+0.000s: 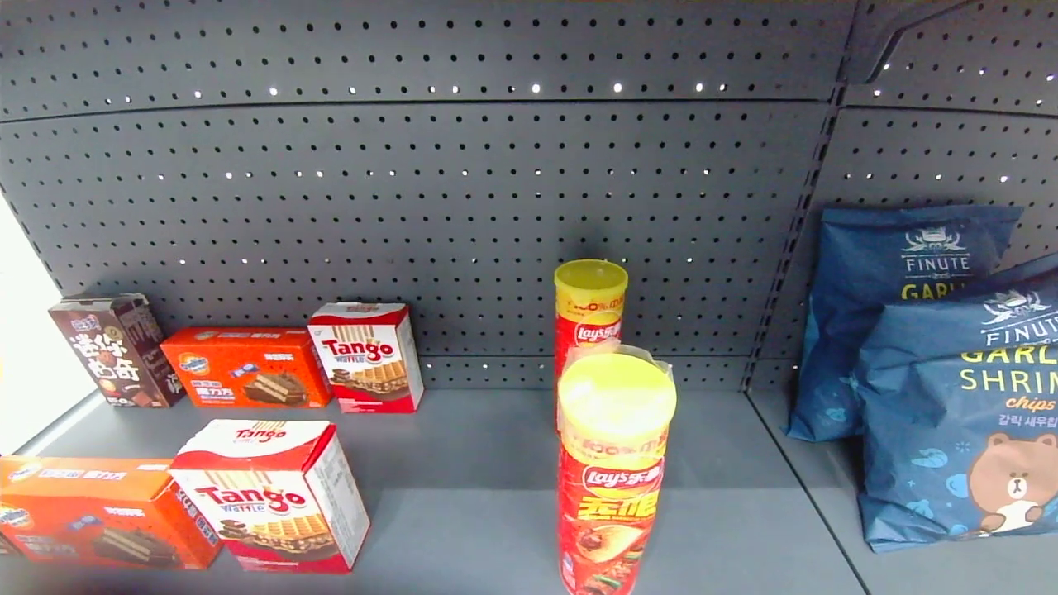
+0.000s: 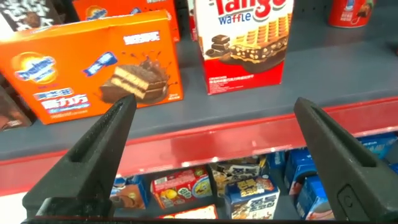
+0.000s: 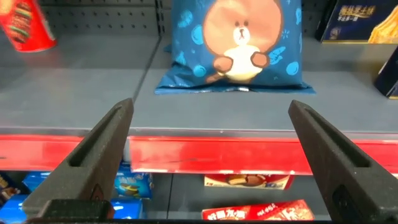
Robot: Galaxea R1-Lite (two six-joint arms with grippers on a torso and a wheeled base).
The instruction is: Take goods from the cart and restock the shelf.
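Our left gripper (image 2: 214, 107) is spread wide and holds nothing. It hangs just in front of the red edge of the shelf (image 2: 205, 140), facing an orange box (image 2: 93, 62) and a wafer box (image 2: 245, 43) that stand side by side near the front. Our right gripper (image 3: 210, 109) is equally wide and empty. It sits before the same red edge farther to the right, facing a bear bag (image 3: 233, 43).

From the head view, a back row runs along the pegboard wall: a brown box (image 1: 116, 351), a back orange box (image 1: 244, 368) and a back wafer box (image 1: 368, 355). In the middle a front can (image 1: 612, 471) stands upright with a back can (image 1: 588, 318) right behind it. Past a seam on the right, a blue bag (image 1: 893, 281) leans behind the bear bag. Bare grey shelf lies between the boxes and the cans, and between the cans and the bags.

We judge the restocking partly done. Several goods are in place, gaps remain, and with both grippers empty the next item has yet to be taken from the cart.
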